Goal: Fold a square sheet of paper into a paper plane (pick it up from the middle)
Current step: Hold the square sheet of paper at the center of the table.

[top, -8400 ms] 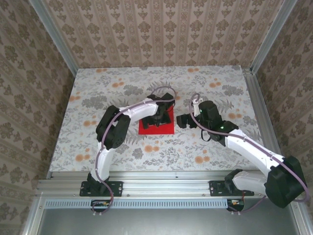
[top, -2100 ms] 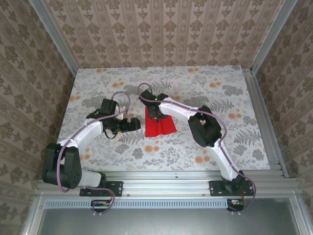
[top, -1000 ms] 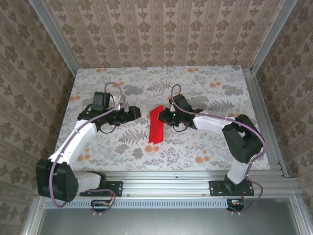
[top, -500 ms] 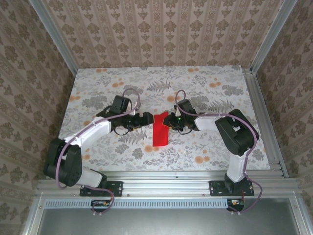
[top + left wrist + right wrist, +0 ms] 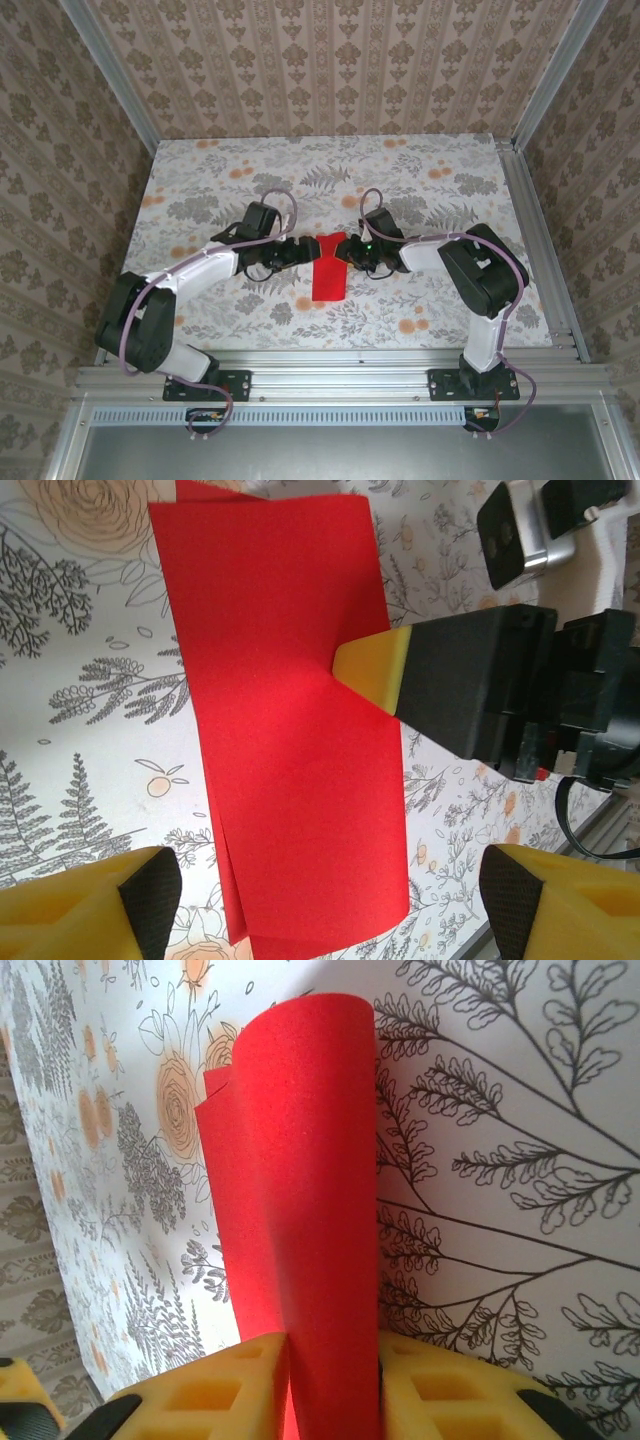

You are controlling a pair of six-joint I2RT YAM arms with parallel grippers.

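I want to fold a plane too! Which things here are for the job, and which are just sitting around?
For the job: the sheet of paper, folded over; the right gripper, pinching it; the left gripper, open beside it.
Just there: the flowery table; the patterned walls.

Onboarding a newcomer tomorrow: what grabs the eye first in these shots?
The bright red sheet of paper, folded into a narrow strip, stands out mid-table against the flowered tabletop. The right gripper pinches its edge between yellow fingers, while the left gripper faces it from the other side, jaws wide apart.
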